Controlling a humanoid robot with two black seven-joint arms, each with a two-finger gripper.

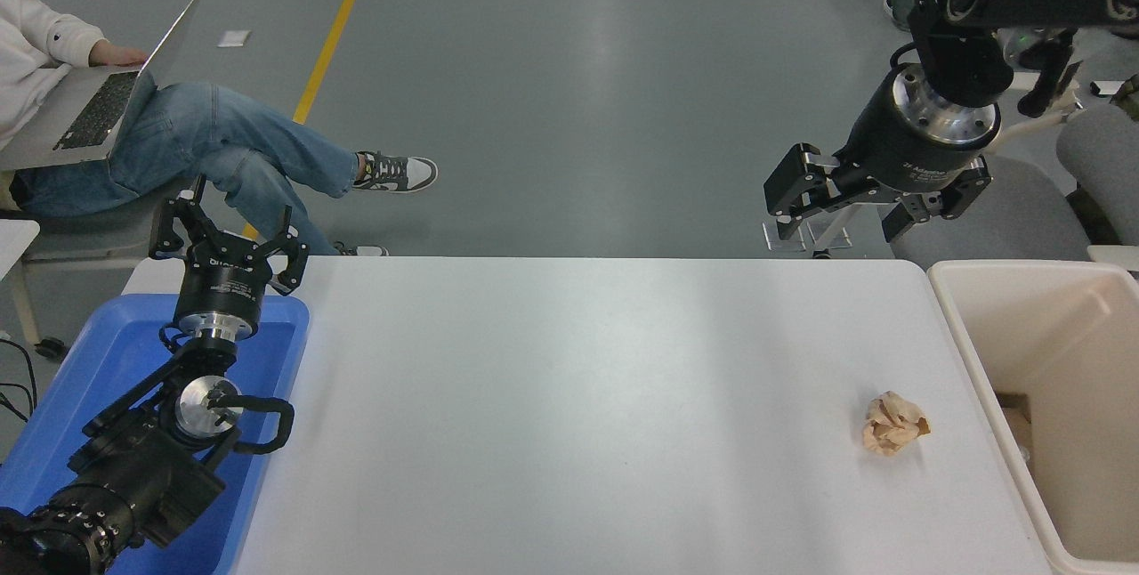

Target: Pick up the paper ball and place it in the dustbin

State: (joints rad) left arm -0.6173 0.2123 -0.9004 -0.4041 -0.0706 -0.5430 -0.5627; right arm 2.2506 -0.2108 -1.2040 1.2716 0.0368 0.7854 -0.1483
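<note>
Nothing is yet being carried: the paper ball [894,423] is lying untouched on the white table [569,415], just beside the dustbin [965,352]. The right gripper [841,219] is being held high over the table, claw spread apart and empty. Reach, grasp and drop are all left. The left gripper [227,232] is parked over the blue tray [80,379], apparently apart. No obstruction is being seen between claw and ball; a person with a laptop [98,99] is seated well clear.

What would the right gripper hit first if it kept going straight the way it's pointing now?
Probably nothing on the table. The right gripper hangs open high over the table, pointing down and toward the picture's left, so its line likely ends on the bare white table top. The paper ball lies well off it. Depth is unclear.
</note>
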